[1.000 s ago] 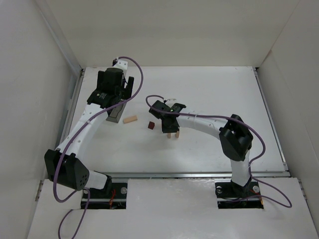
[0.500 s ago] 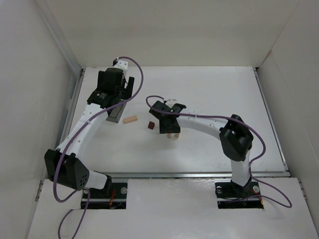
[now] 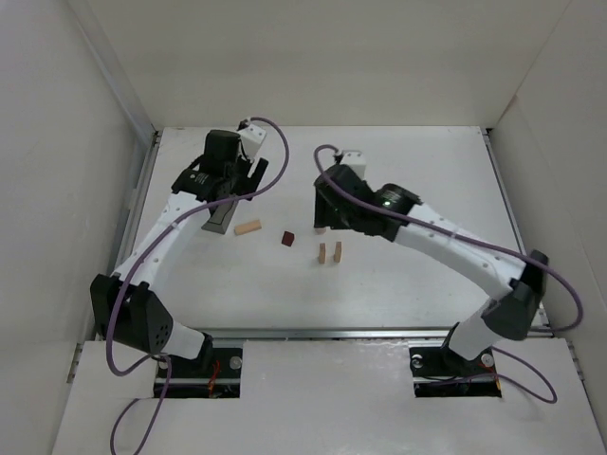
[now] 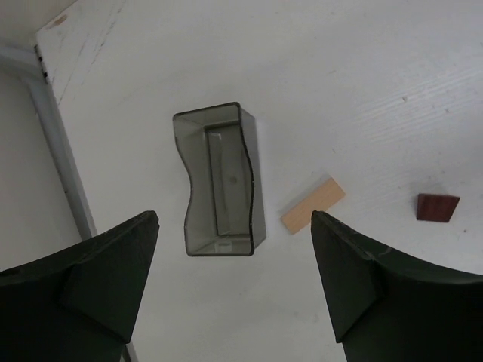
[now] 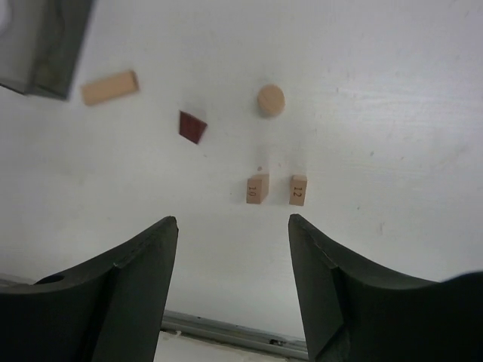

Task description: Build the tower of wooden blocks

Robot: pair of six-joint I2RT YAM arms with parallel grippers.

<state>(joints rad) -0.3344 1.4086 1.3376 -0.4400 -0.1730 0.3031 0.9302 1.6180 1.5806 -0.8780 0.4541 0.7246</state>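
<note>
Two short pale uprights (image 3: 329, 253) (image 5: 257, 188) stand side by side on the white table, a small gap between them. A dark red-brown cube (image 3: 287, 238) (image 5: 192, 126) (image 4: 438, 207) lies to their left. The pale flat plank (image 3: 248, 227) (image 4: 313, 205) (image 5: 110, 87) lies beside the grey tray (image 3: 220, 220) (image 4: 219, 181). My right gripper (image 3: 327, 204) (image 5: 232, 219) hangs open and empty above the table, just beyond the uprights. My left gripper (image 3: 239, 180) (image 4: 234, 219) is open and empty above the tray and plank.
A pale round block (image 5: 271, 100) lies flat just beyond the uprights. White walls close in the table on three sides. A metal rail (image 3: 379, 333) runs along the near edge.
My right gripper has opened, let go of the second upright and lifted back and away. The left gripper has shifted slightly right, its jaws a little narrower.
</note>
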